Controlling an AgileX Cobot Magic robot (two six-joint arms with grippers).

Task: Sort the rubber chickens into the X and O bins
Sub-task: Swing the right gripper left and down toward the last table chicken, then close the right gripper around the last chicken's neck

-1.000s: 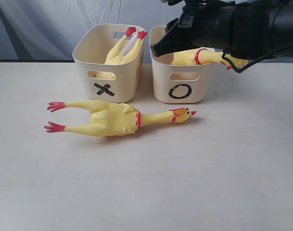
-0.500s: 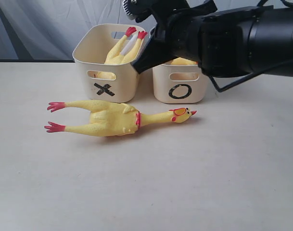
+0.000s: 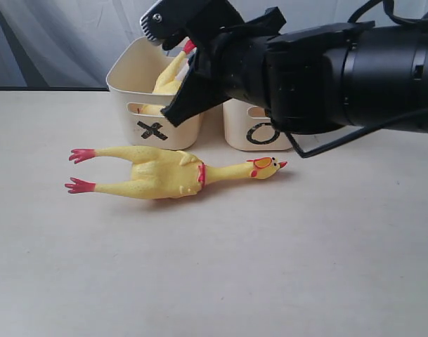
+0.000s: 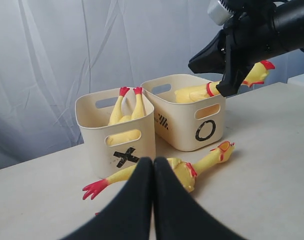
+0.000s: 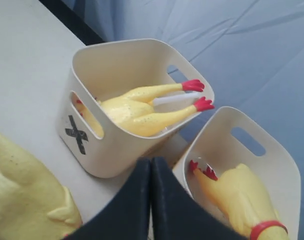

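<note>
One rubber chicken lies flat on the table in front of the bins, feet to the left, head to the right. A second chicken stands feet-up in the X bin. A third chicken lies in the O bin, its head hanging over the rim. My right gripper hovers shut and empty over the X bin's front corner, above the gap between the bins. My left gripper is shut and empty, pointing at the table chicken from a distance.
The big black right arm crosses in front of the O bin and hides most of it. A grey curtain hangs behind the bins. Bare table lies in front of the loose chicken.
The right arm has swung left, from over the O bin to over the X bin's front corner. The chickens and bins have not moved.
</note>
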